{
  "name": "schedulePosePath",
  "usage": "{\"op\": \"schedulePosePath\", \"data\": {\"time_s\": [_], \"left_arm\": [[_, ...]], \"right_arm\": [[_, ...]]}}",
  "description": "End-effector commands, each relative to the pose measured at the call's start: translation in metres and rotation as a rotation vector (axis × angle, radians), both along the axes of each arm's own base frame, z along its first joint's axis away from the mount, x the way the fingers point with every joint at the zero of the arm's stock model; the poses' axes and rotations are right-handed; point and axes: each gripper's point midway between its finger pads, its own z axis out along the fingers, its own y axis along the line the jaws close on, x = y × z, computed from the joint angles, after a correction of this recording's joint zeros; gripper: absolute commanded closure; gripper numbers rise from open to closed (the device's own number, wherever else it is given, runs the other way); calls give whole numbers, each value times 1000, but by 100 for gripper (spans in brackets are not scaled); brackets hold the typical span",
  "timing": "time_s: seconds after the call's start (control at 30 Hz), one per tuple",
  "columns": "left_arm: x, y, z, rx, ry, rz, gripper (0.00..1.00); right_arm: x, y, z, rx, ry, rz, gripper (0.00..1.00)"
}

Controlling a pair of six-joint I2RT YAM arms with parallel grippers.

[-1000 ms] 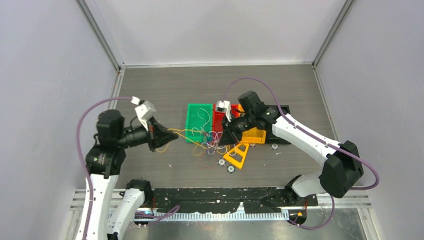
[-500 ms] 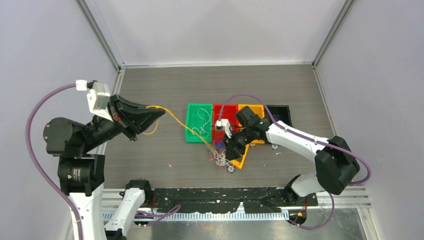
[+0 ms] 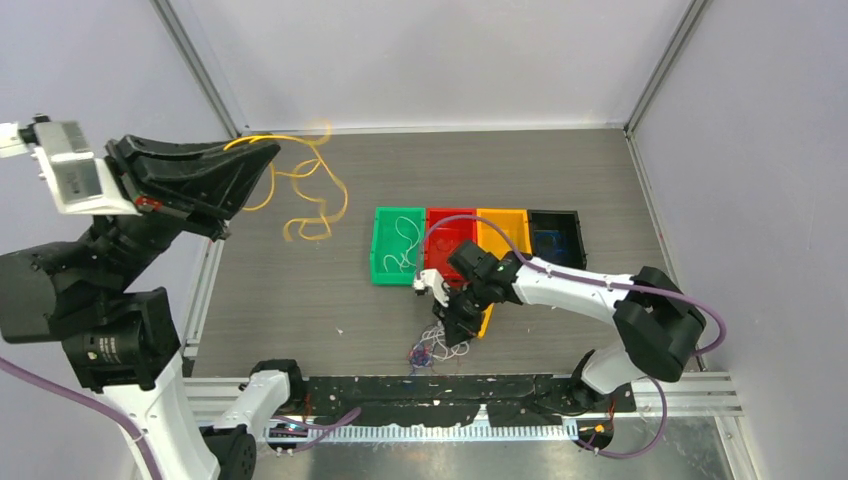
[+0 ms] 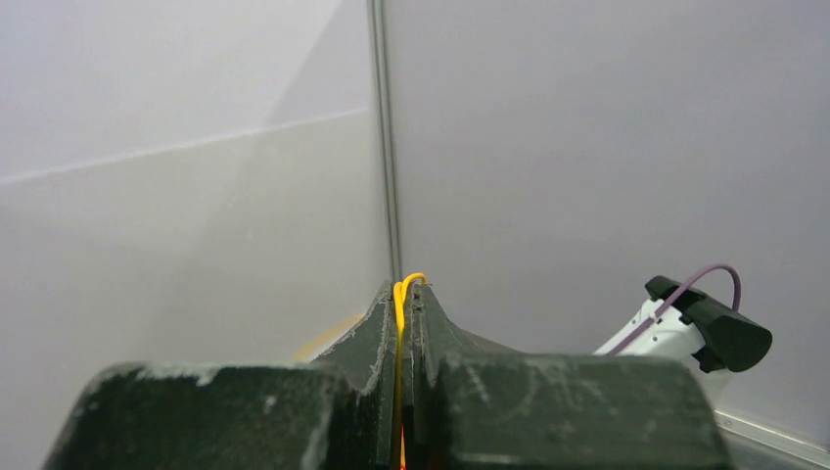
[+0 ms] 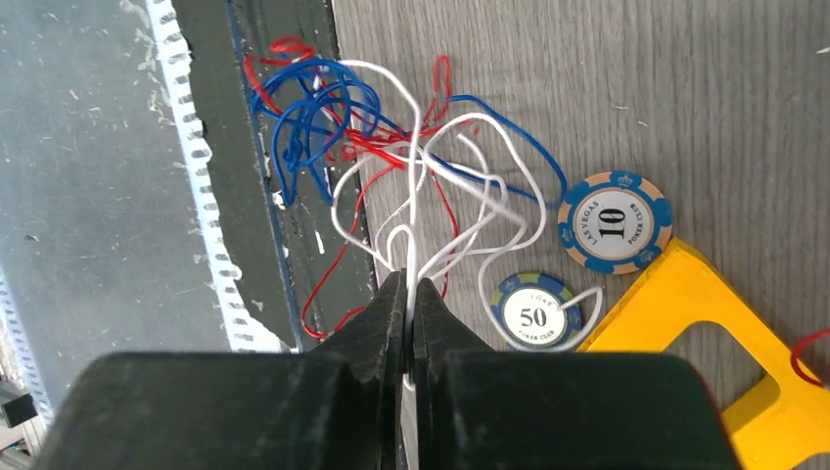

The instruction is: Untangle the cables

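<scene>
My left gripper (image 3: 268, 152) is raised high at the far left, shut on the yellow cable (image 3: 312, 196), which hangs free in loose loops above the table. In the left wrist view the yellow cable (image 4: 399, 328) runs between the closed jaws of that gripper (image 4: 409, 288). My right gripper (image 3: 453, 328) is low near the table's front edge, shut on a white cable (image 5: 412, 186). That cable is tangled with blue loops (image 5: 305, 116) and red strands (image 5: 329, 262); the bundle (image 3: 428, 351) lies partly over the black front rail. Another white cable (image 3: 404, 238) lies in the green tray.
Green (image 3: 381, 268), red (image 3: 437, 216), orange (image 3: 503, 215) and black (image 3: 568, 217) trays stand side by side mid-table. A yellow triangular piece (image 5: 705, 323) lies beside the right gripper. Two poker chips, a 10 (image 5: 615, 220) and a 50 (image 5: 536, 315), lie by the tangle. The black rail (image 3: 500, 390) lines the front edge.
My left gripper has swung up and far left, drawing the yellow cable out of the tangle. My right gripper has moved toward the front edge, dragging the white, blue and red bundle along.
</scene>
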Motion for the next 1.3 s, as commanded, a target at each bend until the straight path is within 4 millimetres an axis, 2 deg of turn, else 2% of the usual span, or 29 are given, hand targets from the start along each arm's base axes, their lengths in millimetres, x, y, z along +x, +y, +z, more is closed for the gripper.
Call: {"op": "schedulePosePath", "data": {"time_s": [0.0,0.1,0.13,0.17,0.2,0.23,0.27,0.3,0.37,0.47,0.5,0.53,0.57,0.6,0.7,0.73,0.77,0.83,0.87,0.9,0.93,0.97,1.0,1.03,1.07,1.1,1.27], "left_arm": [[0,5,31,-31,-85,40,100],[13,4,17,-35,-7,13,100],[19,3,9,-33,20,8,100],[24,3,-1,-26,39,2,100],[28,3,-10,-22,56,1,100],[33,3,-19,-22,78,-1,100],[39,3,-29,-22,105,-1,100],[43,2,-40,-16,132,-10,100],[50,1,-61,-8,190,-18,100],[58,1,-93,12,255,-22,100],[62,1,-104,17,290,-26,100],[63,0,-111,22,311,-36,100],[66,-1,-122,22,351,-45,100],[67,-2,-130,18,388,-58,100],[68,-10,-153,22,492,-113,100],[68,-12,-160,23,522,-124,100],[69,-13,-166,22,546,-128,100],[65,-23,-177,24,594,-171,100],[65,-25,-181,21,616,-184,100],[65,-28,-185,19,641,-200,100],[64,-31,-187,16,659,-216,100],[65,-34,-188,14,679,-234,100],[64,-37,-189,13,698,-259,100],[63,-40,-189,10,715,-285,100],[63,-43,-188,7,733,-312,100],[62,-45,-187,1,742,-336,100],[52,-58,-179,-6,757,-462,100]], "right_arm": [[17,20,4,23,-84,11,91],[27,32,11,32,-104,-4,82],[34,39,21,53,-123,-11,80],[37,42,28,65,-133,-15,72],[43,50,44,99,-158,-24,66],[48,53,53,119,-169,-35,50],[53,58,72,158,-191,-40,43],[58,58,81,175,-201,-50,33],[62,53,116,236,-227,-59,22],[74,36,160,302,-289,-94,13],[70,26,175,320,-304,-98,9],[77,21,195,347,-350,-101,8],[72,13,204,337,-345,-100,8],[78,9,225,364,-392,-106,8],[85,-2,262,397,-504,-124,4],[89,-2,283,427,-552,-136,2],[96,0,295,443,-587,-166,3],[109,6,336,519,-669,-220,4],[116,11,342,525,-686,-244,5],[116,17,363,576,-716,-249,5],[122,24,364,574,-718,-254,5],[117,32,381,616,-742,-238,5],[119,41,382,627,-746,-221,5],[111,49,393,657,-764,-186,5],[110,58,392,664,-761,-159,5],[102,65,400,690,-762,-131,5],[88,104,396,742,-700,-41,5]]}}
